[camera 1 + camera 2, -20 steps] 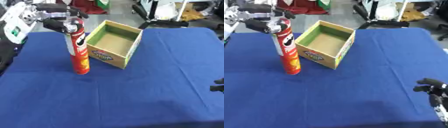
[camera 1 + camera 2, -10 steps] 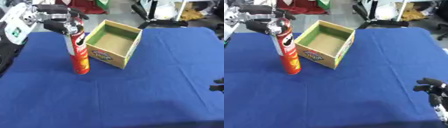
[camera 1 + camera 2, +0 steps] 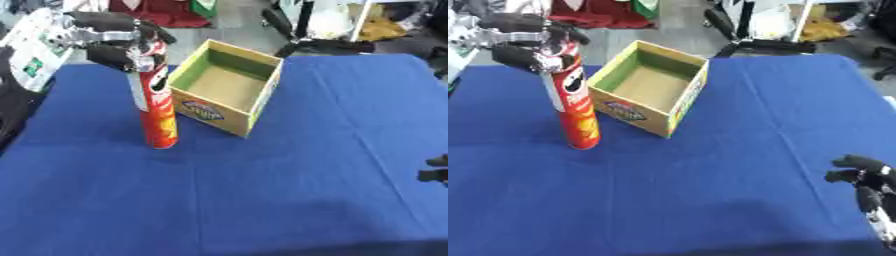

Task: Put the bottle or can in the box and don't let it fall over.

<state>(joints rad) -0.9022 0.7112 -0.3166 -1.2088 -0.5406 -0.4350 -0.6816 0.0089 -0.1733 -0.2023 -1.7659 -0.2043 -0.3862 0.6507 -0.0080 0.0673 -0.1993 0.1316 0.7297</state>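
so starting at the left, the left hand point(image 3: 109, 42) is up at the top of the tall red can point(image 3: 157, 107), fingers point(image 3: 140, 55) curled round its upper end, so it's gripping the thing right at the cap end and not mid-body. The can stands upright on the blue surface point(image 3: 262, 200), base down on the cloth as far as I can tell, long axis pretty much vertical, maybe a hair of lean but I wouldn't swear to it. Just to the right of it, close but not touching, sits the open cardboard box point(image 3: 229, 92), yellow outside, green inside, turned a bit askew so a corner points toward the robot, and it looks empty. So the key bit here: the box lies to the right of the can and a touch farther back, and its walls stop well below the can's middle, meaning the can probably has to go up over the near wall and then across to the right while keeping that axis upright. With the hold so high, my guess is the bottom could swing and clip the rim. Way over at the lower right the right hand point(image 3: 866, 181) is idle near the surface edge, fingers spread and holding nothing, well apart from everything, so the left is clearly the nearer one
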